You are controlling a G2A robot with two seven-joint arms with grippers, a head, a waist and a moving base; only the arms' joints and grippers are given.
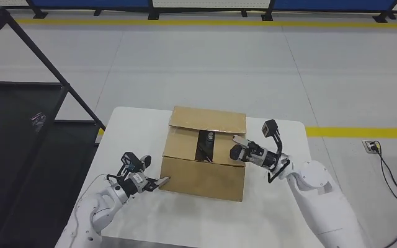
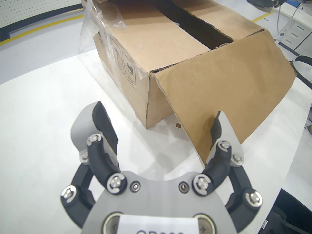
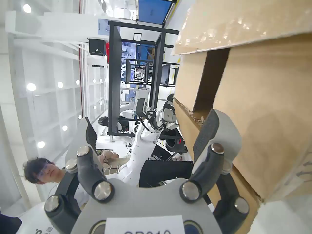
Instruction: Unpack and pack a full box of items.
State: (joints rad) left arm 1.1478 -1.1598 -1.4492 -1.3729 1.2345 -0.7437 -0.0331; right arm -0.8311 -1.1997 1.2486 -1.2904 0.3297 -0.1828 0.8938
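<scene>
Left gripper open, just beside the box at its front-left corner flap. Right gripper also open, at the box's right top edge.

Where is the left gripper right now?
In the top view the left gripper sits open on the robot's left, at the near corner of the cardboard box, beside its folded-down front flap.

We note glossy white arms; left gripper and right gripper: silver plates, black pads, bright screws.
</scene>
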